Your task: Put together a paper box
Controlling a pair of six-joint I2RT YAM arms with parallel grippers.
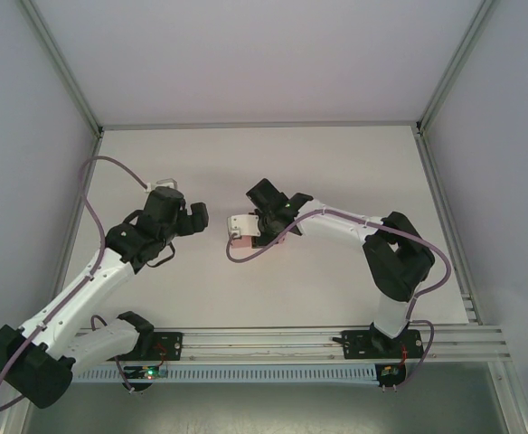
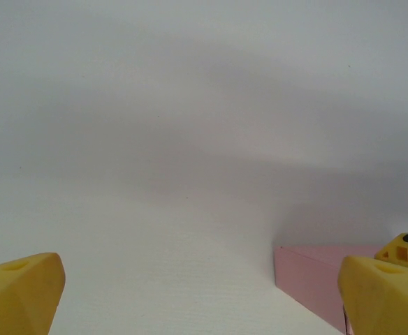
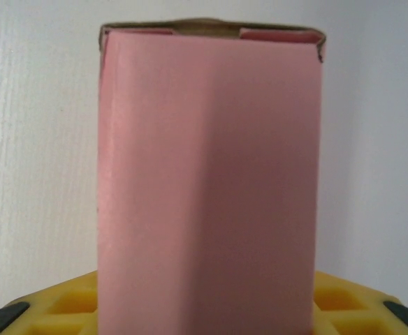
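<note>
Open-ended paper box [image 3: 207,188] against yellow fingers [image 3: 64,307]

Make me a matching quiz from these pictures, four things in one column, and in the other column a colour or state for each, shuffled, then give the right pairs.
Things:
1. paper box
2. left gripper
3. table
4. cable on the left arm

Colour or state:
A. white
B. open, nothing between its fingers
C. purple
D. pink

Pairs: 1-D, 2-B, 3-A, 4-C
</note>
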